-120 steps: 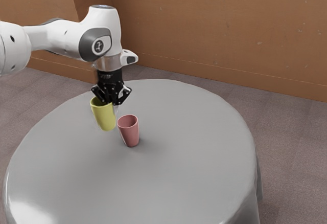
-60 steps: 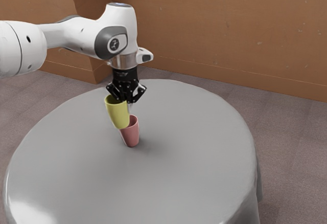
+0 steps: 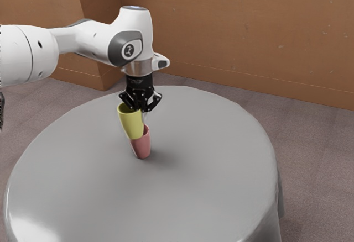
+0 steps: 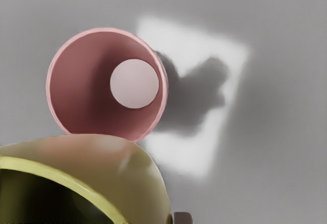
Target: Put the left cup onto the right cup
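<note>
Scene: a white robot arm [image 3: 66, 40] reaches in from the exterior view's left over a round table [image 3: 221, 164] draped in smooth grey cloth.
Pincer: the black pincer [image 3: 140, 103] points down and is clamped on the rim of the yellow cup [image 3: 131, 121], carrying it above the table.
Yellow cup: a plain, handleless tumbler that narrows toward its base, matte olive-yellow and smooth-walled. It hangs mouth up.
Pink cup: the pink cup [image 3: 141, 145] has the same tapered tumbler shape and a matte rose colour. It stands upright on the table near its middle, mouth open and nothing inside.
Key relation: the pink cup lies just below the pincer and slightly toward the exterior view's right of the yellow cup's body. The yellow cup's base sits at the pink cup's rim. Whether they touch cannot be told.
Long axis: the yellow cup is tilted, with its mouth leaning toward the exterior view's left and its base toward the pink cup. The pink cup's axis is vertical, so the two are not in line.
Wrist view: the pink cup's round mouth and pale inner floor sit beside the yellow cup's wall, not centred under it.
Judgement: the stacking looks close. The descent probably needs the yellow base centred over the pink mouth, and both cups look light, so a rim strike could tip the pink one.
</note>
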Robot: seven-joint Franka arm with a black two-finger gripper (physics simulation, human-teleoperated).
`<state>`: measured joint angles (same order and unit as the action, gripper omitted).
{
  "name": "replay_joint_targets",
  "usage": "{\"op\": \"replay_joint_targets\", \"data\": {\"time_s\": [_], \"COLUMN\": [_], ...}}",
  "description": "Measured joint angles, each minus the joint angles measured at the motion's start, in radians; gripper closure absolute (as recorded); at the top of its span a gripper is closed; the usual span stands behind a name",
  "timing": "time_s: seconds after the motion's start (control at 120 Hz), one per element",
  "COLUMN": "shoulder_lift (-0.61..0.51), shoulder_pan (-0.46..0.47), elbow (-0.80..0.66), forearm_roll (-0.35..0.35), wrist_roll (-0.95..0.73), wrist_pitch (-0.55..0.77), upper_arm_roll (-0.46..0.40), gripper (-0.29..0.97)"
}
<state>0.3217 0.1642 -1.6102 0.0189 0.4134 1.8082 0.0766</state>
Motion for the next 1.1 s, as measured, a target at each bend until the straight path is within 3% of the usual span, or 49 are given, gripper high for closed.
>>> {"op": "replay_joint_targets", "data": {"time_s": [1.1], "shoulder_lift": [0.08], "shoulder_pan": [-0.022], "elbow": [0.083], "forearm_roll": [0.002], "wrist_roll": [0.007], "wrist_pitch": [0.022], "upper_arm_roll": [0.011], "gripper": [0.78]}}
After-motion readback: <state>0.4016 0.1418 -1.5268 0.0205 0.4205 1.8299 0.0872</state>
